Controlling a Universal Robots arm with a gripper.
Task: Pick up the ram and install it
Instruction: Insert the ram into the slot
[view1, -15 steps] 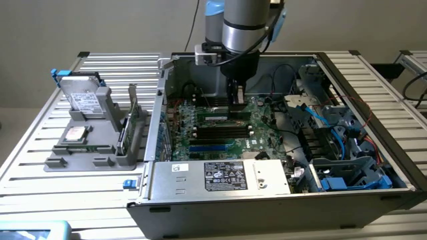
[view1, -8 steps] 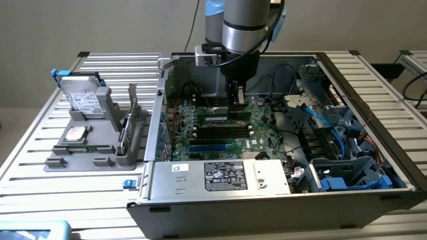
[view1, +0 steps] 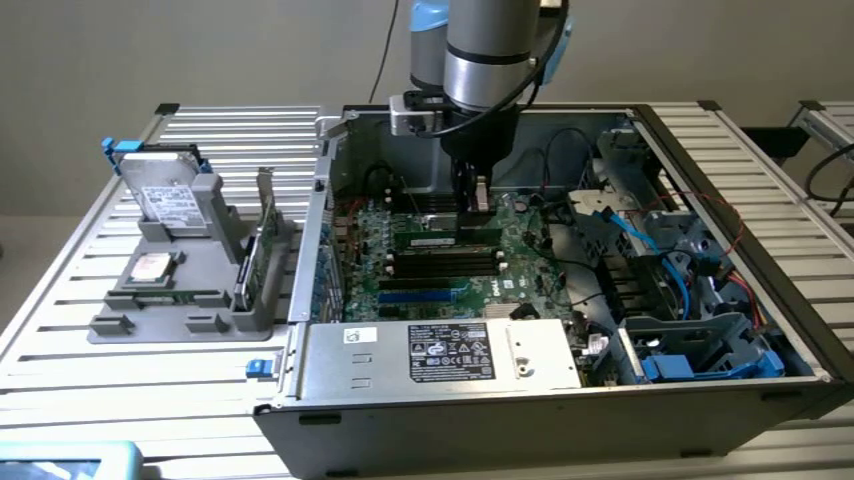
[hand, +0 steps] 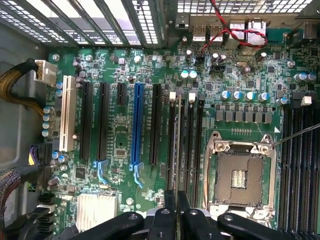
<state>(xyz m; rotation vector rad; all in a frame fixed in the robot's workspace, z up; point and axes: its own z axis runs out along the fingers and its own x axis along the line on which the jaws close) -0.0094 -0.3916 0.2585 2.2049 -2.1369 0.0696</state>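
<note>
Surface: a slatted metal surface (view1: 54, 330) is seen beneath everything.
Fixture: at the exterior view's left, a grey fixture (view1: 160, 315) is set on the surface; a hard drive (view1: 167, 200) is stood in it, and a green expansion card (view1: 263, 240) is held upright on its side nearest the case.
Case: an open computer case (view1: 534, 420) is laid just beside the fixture, with its motherboard (hand: 120, 145) exposed.
Arm: the arm (view1: 487, 50) is extended down into the case from above.
Fingers: the fingers (view1: 477, 200) (hand: 169, 220) are closed on the ram, 1 on each face.
Ram: the ram (view1: 447, 241) (hand: 179, 150) is pinched on edge along the black memory slots, between the blue slot (hand: 137, 125) and the CPU socket (hand: 240, 175); whether it is seated cannot be told.
Power supply: a labelled power supply (view1: 441, 352) is mounted at the case's near wall.
Cables: blue cables (view1: 641, 235) are seen toward the exterior view's right.
</note>
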